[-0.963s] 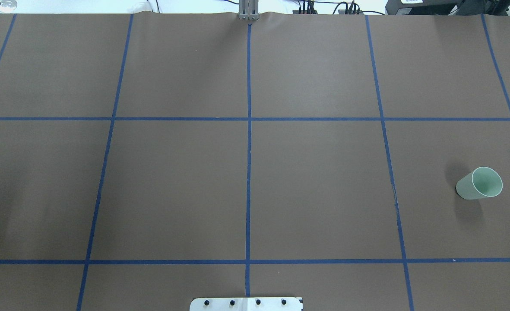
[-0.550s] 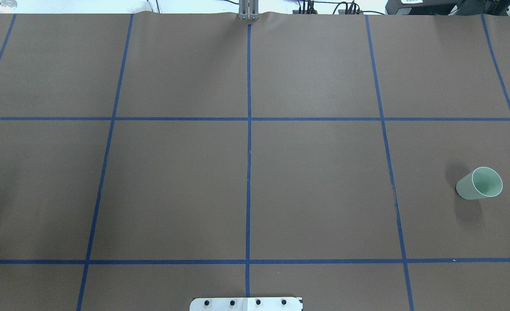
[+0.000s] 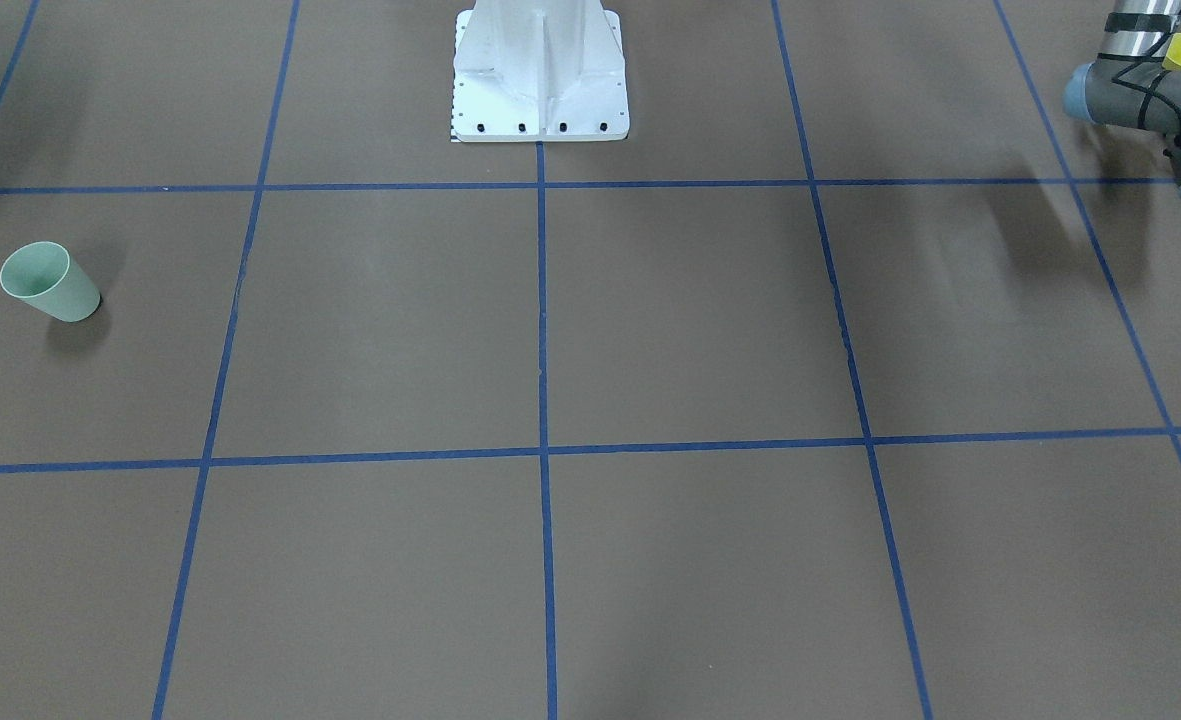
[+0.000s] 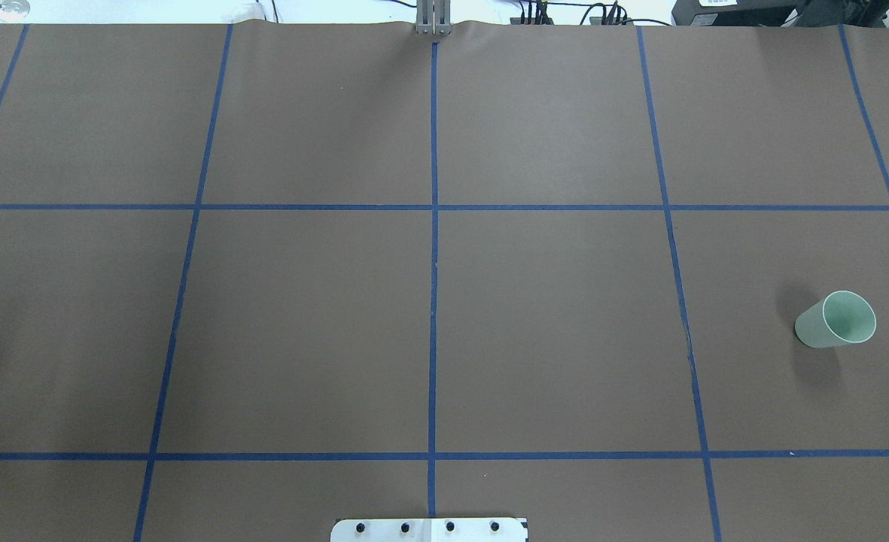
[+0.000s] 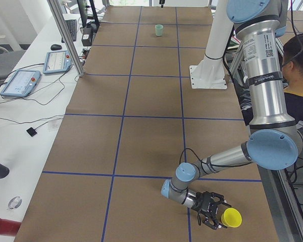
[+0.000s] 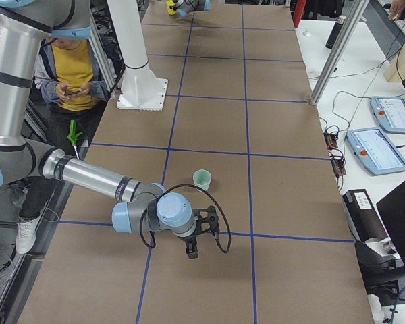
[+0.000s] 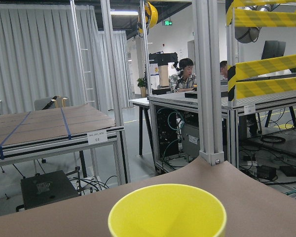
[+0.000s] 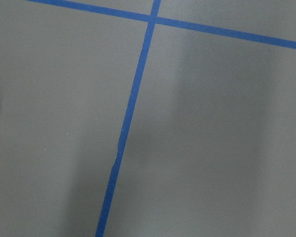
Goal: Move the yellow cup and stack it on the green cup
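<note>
Change: nothing you see overhead has shifted; green cup [image 4: 835, 320] sits where it was.
Green cup: upright, mouth up, at 3 o'clock of the overhead view on the bench [image 4: 549, 316].
Yellow cup [image 5: 231, 218]: just beside your left gripper [image 5: 215, 212], at 1 o'clock in the front-facing view.
Left gripper: whether its fingers are apart or clamped, you cannot tell.
Right gripper [image 6: 192, 251]: points down over the bench, apart from green cup, which stands at its 12 o'clock in the right-side view; fingers are apart.

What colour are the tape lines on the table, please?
Blue; the tape lines show best in the overhead exterior view.
</note>
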Controlling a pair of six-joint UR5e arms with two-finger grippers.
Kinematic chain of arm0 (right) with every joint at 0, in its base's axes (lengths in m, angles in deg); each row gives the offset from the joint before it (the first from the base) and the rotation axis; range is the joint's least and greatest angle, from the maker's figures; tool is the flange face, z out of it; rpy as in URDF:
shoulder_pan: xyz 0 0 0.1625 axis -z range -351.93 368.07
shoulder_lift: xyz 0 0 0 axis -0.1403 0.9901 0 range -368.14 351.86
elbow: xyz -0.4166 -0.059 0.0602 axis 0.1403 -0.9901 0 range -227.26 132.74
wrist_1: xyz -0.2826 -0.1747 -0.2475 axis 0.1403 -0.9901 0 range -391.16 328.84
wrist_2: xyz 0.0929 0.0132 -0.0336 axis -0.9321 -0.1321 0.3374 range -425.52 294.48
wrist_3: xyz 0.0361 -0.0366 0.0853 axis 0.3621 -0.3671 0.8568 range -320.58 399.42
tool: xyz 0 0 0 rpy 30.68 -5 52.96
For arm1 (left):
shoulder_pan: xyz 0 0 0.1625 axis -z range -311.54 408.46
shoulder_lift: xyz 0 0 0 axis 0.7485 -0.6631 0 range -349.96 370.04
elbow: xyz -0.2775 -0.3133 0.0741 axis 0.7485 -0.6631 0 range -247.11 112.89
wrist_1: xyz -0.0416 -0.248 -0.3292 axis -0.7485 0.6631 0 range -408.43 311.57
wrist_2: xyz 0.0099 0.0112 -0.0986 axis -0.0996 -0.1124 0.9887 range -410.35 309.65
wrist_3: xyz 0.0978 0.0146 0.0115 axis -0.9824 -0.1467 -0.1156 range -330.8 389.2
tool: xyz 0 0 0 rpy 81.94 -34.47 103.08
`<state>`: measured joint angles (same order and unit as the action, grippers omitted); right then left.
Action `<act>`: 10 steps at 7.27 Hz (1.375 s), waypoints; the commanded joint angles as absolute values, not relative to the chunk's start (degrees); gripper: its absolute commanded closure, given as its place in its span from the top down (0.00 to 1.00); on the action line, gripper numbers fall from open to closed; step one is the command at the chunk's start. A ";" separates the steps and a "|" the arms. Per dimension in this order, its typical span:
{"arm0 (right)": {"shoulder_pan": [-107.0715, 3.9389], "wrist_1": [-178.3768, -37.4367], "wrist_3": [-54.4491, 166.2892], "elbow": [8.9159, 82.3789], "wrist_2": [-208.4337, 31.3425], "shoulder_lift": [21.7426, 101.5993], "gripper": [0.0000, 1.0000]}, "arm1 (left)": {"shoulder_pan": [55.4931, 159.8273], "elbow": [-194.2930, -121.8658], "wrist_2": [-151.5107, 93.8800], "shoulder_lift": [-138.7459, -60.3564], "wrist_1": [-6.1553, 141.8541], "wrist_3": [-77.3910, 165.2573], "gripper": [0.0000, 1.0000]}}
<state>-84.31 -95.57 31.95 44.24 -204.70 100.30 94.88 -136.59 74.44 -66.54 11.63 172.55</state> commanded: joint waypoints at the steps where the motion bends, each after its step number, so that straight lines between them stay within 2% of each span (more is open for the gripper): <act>1: -84.31 -95.50 31.95 44.23 -204.74 100.23 1.00 | 94.87 -135.14 75.33 -66.51 12.57 172.55 1.00; 5: -84.22 -95.58 31.95 44.32 -204.74 99.88 1.00 | 94.87 -133.21 76.21 -65.98 13.62 172.55 1.00; 6: -84.31 -95.58 31.95 44.32 -204.74 99.88 1.00 | 94.87 -133.12 76.47 -65.98 13.62 172.55 0.97; 7: -84.22 -95.58 31.95 44.32 -204.74 99.79 1.00 | 94.78 -133.12 76.56 -65.98 13.62 172.55 0.89; 8: -84.22 -95.58 31.95 44.32 -204.74 99.88 1.00 | 94.78 -133.12 76.48 -65.98 13.71 172.47 0.62; 9: -84.22 -95.58 31.95 44.32 -204.74 99.79 1.00 | 94.78 -133.12 76.48 -65.98 13.80 172.38 0.43; 10: -84.22 -95.58 31.95 44.32 -204.74 99.79 1.00 | 94.78 -133.12 76.48 -65.98 13.80 172.03 0.32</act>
